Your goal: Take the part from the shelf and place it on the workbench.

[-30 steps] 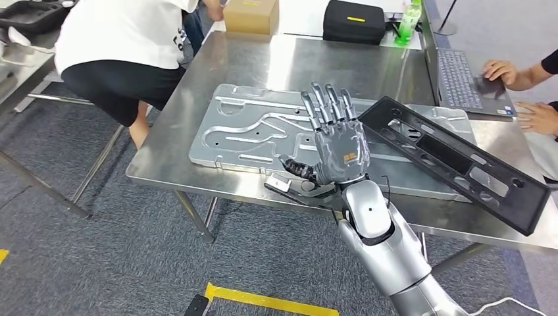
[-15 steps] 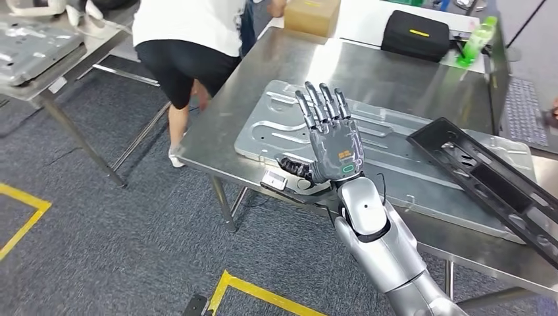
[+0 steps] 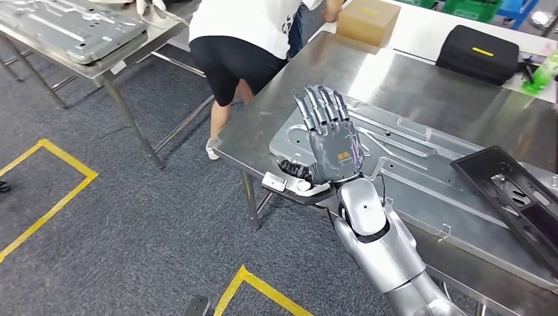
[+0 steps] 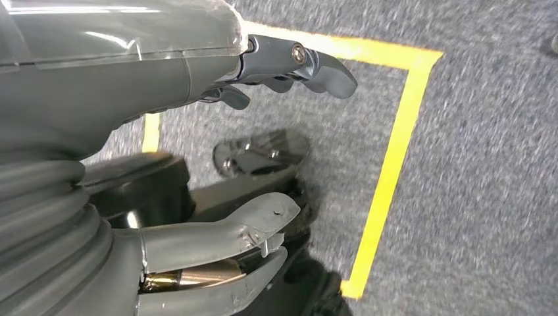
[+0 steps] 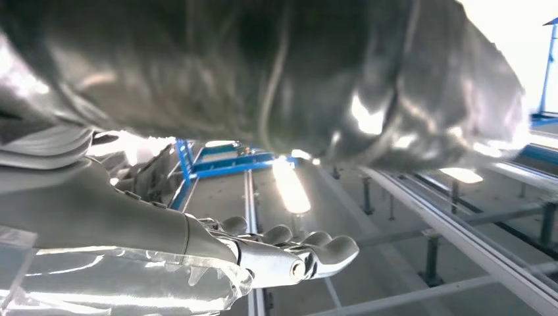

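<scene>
Right robot hand [image 3: 332, 141] raised, fingers straight, over metal part [image 3: 421, 174].

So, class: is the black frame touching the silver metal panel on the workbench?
Touching. In the head view the black frame lies flat across the silver metal panel at the right side of the workbench, with no gap.

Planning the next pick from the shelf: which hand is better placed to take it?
Probably the right. The right hand is raised above the workbench, fingers straight and apart, holding nothing. The left hand hangs low over the floor. No shelf is visible, so reach is unsettled.
</scene>
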`<control>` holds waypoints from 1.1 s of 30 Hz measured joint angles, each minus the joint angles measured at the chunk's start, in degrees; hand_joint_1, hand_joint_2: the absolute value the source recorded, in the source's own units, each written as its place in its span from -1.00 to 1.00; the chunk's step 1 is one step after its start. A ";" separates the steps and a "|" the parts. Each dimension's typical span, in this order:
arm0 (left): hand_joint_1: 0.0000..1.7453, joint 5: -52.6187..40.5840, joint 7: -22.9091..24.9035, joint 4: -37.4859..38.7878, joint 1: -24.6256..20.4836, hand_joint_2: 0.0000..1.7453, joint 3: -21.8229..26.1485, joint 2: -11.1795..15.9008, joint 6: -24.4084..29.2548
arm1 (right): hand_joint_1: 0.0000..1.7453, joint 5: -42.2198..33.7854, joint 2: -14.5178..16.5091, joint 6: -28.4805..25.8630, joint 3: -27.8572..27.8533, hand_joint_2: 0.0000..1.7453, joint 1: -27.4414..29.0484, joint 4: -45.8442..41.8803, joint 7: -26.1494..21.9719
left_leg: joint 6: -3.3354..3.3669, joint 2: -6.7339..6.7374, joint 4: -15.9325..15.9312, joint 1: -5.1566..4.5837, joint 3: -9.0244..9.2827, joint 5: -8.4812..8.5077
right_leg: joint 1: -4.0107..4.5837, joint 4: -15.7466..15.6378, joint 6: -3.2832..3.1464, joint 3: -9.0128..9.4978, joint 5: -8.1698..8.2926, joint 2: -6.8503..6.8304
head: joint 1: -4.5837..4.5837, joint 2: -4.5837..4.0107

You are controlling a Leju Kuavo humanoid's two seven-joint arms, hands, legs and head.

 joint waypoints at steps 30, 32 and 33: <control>-1.00 0.86 -0.06 0.00 -0.49 1.00 -0.51 -0.09 0.68 | -1.00 -0.28 0.67 0.01 -0.02 -1.00 -1.25 2.29 -0.93 | 0.76 -1.48 -1.38 -0.02 0.81 0.69 | 0.43 0.02 0.28 -0.10 -0.14 0.96 | -0.03 0.00; -1.00 0.87 -0.06 0.00 -0.33 1.00 -0.55 -0.05 0.81 | -1.00 -0.26 1.15 -0.06 -0.01 -1.00 -1.20 2.33 -1.14 | 0.21 1.14 0.46 -0.20 -0.07 -0.57 | 0.25 -0.84 -0.32 0.49 0.16 -0.55 | -0.19 0.00; -1.00 0.88 -0.07 0.00 -0.39 1.00 -0.57 -0.04 0.86 | -1.00 -0.22 1.32 -0.10 -0.01 -1.00 -1.13 2.38 -1.25 | 0.05 3.19 3.00 -0.23 -1.22 -2.01 | 0.25 -1.14 -0.57 0.75 0.21 -1.43 | -0.28 0.00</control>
